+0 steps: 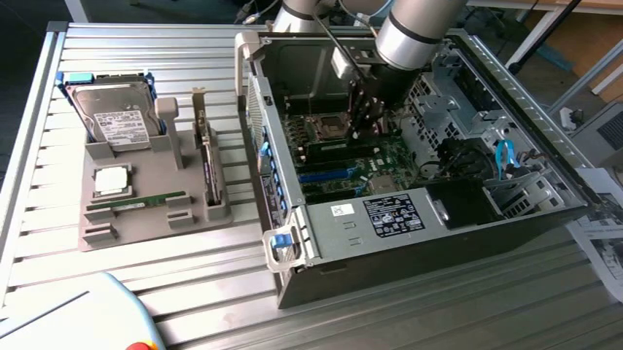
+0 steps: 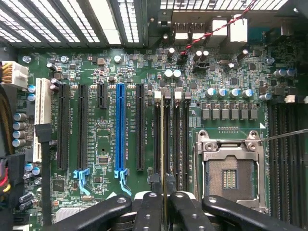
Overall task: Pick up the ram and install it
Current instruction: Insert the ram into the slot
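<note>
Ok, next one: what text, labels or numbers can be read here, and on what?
Nothing reads clearly enough to quote.
Hard drive label: print too small.
Black sticker: too small.
White sticker beside it: too small.
Motherboard lettering beside the slots: blurred.

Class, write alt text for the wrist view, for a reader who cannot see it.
The black tool grips a thin green ram stick edge-on, lined up with the black memory slots of a green motherboard. Beside them lies an empty silver processor socket; a blue expansion slot stands further off.
</note>
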`<state>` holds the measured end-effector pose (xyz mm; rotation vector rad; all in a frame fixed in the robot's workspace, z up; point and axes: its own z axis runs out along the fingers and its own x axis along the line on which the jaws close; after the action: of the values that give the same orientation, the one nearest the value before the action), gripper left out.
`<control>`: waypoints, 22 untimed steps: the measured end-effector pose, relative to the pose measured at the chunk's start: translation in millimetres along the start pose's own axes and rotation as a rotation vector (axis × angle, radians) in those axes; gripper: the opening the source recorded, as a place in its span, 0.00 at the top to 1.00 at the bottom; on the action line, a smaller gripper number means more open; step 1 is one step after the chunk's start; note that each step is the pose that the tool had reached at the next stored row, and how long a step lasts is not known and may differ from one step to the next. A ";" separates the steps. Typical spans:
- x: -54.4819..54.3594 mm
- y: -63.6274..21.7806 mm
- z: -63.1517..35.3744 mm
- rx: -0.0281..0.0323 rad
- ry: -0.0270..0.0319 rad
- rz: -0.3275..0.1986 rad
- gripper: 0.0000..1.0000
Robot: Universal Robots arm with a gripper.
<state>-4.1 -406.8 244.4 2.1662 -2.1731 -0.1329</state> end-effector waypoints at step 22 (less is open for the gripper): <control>0.6 -0.1 -4.2 -0.0071 0.0042 -0.027 0.87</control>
<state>-3.5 -407.4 248.6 2.1910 -2.1380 -0.1373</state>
